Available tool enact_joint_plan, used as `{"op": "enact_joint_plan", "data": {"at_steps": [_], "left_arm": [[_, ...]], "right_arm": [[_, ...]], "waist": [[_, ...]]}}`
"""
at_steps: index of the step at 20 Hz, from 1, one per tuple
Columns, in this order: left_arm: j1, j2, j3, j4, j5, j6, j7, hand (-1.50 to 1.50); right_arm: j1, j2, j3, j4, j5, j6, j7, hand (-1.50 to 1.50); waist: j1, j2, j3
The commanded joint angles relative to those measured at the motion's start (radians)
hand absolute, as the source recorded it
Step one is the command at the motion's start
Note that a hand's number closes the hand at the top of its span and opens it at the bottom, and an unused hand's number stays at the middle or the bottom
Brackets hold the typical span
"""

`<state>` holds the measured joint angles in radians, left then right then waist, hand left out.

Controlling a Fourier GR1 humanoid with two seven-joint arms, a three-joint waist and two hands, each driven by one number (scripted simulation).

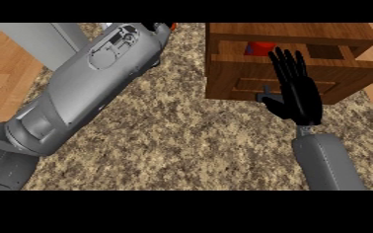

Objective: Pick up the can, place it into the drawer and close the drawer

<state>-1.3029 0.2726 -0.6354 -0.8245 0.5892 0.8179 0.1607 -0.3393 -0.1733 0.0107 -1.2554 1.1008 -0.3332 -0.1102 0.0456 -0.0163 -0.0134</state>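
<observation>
Right hand [297,94] flat against front of wooden drawer [241,59] at table's [182,143] far right corner, fingers [287,64] straight, holding nothing. Red can [260,48] inside open drawer, partly hidden behind drawer front, just beyond fingertips. Left forearm [87,89] lies diagonally toward far edge; left hand [162,27] mostly out of sight, fingers' state cannot tell.

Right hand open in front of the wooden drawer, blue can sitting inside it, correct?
Not quite: the can inside the wooden drawer is red, not blue. Only a small part of it shows in the head view, above the drawer front. The rest stands: the right hand is open, fingers straight, in front of the drawer.
</observation>
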Motion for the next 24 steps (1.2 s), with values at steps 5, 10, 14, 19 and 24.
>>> {"op": "enact_joint_plan", "data": {"at_steps": [5, 10, 14, 19, 24], "left_arm": [[0.093, 0.12, 0.01, -0.166, -0.031, -0.03, 0.066, -1.5], [0.209, 0.159, 0.011, -0.269, -0.044, -0.033, 0.081, -1.5], [0.249, 0.194, 0.012, -0.313, -0.072, -0.032, 0.086, -1.5], [0.286, 0.208, 0.013, -0.384, -0.079, -0.03, 0.119, -1.5], [0.338, 0.247, 0.031, -0.437, -0.077, -0.05, 0.134, -1.5]], "right_arm": [[-0.172, 0.013, -0.064, 0.382, 0.055, -0.185, -0.051, -1.5], [-0.299, 0.035, -0.117, 0.529, 0.062, -0.309, -0.04, -1.5], [-0.408, 0.028, -0.15, 0.659, 0.08, -0.367, -0.025, -1.5], [-0.529, -0.008, -0.187, 0.774, 0.077, -0.39, -0.017, -1.5], [-0.631, -0.032, -0.193, 0.828, 0.094, -0.38, 0.016, -1.5]], "waist": [[0.008, 0.021, 0.015], [0.014, 0.025, 0.015], [0.015, 0.029, 0.015], [0.031, 0.035, 0.015], [0.037, 0.034, 0.015]]}}
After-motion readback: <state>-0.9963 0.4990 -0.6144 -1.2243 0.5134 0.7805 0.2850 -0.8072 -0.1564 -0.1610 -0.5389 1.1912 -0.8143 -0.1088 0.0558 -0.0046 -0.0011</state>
